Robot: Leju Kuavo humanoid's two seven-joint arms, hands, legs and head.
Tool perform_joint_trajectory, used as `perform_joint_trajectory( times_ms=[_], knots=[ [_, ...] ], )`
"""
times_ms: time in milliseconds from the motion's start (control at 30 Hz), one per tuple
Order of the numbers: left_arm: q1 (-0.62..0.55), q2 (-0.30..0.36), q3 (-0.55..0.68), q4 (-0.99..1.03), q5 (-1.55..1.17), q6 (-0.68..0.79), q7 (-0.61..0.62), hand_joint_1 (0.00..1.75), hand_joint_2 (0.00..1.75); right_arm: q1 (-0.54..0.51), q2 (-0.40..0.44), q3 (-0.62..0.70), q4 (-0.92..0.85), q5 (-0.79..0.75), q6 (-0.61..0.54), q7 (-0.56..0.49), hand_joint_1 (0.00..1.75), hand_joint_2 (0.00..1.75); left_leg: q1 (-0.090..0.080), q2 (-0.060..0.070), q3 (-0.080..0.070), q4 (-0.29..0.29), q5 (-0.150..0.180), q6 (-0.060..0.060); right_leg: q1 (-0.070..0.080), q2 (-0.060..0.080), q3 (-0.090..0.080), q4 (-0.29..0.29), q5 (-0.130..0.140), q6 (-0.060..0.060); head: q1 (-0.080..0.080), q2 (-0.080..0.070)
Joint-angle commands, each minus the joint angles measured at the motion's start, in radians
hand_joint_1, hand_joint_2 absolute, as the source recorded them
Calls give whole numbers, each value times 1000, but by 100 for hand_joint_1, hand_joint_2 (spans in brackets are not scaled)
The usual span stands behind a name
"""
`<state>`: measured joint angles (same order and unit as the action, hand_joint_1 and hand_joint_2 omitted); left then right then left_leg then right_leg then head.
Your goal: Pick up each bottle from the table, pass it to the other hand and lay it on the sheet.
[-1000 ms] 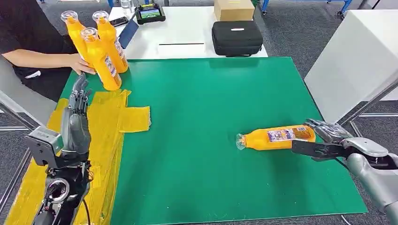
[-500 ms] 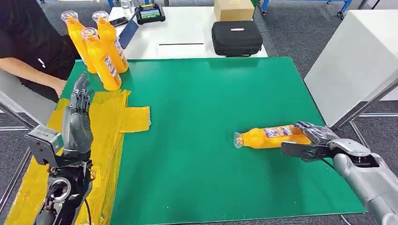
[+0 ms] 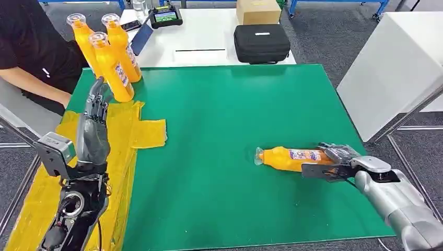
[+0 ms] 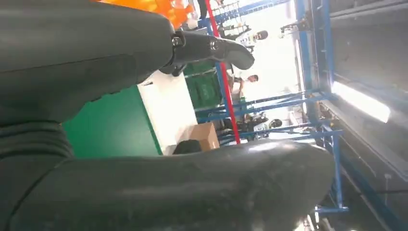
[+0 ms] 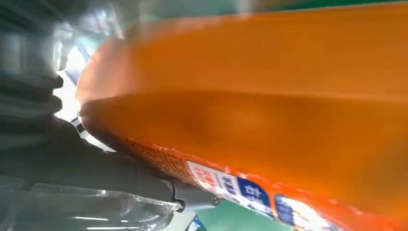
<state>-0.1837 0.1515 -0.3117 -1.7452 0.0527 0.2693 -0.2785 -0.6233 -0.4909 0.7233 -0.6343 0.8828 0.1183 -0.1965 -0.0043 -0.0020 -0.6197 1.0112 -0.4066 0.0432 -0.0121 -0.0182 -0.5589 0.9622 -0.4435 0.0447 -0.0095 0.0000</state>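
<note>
Right hand [image 3: 334,162] grips the lying bottle [image 3: 290,158] (left hand [image 3: 94,128] upright).

A person in a black top [image 3: 31,36] is sitting at the green table's [image 3: 219,120] far left corner. Behind it, a black case [image 3: 261,43], a cardboard box [image 3: 258,10] and a small screen device [image 3: 166,14] are lying on a white table [image 3: 209,42].

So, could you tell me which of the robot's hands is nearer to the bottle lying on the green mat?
The right hand is at the lying bottle, around its base end. The left hand is raised far across the mat, over the yellow sheet.
</note>
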Motion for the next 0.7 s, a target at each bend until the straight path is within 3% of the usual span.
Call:
perform_joint_trajectory(
  times_ms=[33,267,700],
  knots=[
    [-50,22,-64,79,16,17,2,0,0,67,78,138,150,13,47,-22,175,175,3,-3,8,-2,0,-3,2,-2,7,-4,-1,-3,1,0],
    [-56,22,-67,82,28,23,-1,0,0,79,65,142,142,8,63,-22,175,175,4,-3,23,-2,-7,-5,3,-3,14,-5,-6,-6,1,0],
    [-56,22,-67,82,28,23,-1,0,0,79,65,142,142,8,63,-22,175,175,5,-5,26,-3,-6,-6,4,-4,18,-6,-6,-6,1,0]
  ],
)
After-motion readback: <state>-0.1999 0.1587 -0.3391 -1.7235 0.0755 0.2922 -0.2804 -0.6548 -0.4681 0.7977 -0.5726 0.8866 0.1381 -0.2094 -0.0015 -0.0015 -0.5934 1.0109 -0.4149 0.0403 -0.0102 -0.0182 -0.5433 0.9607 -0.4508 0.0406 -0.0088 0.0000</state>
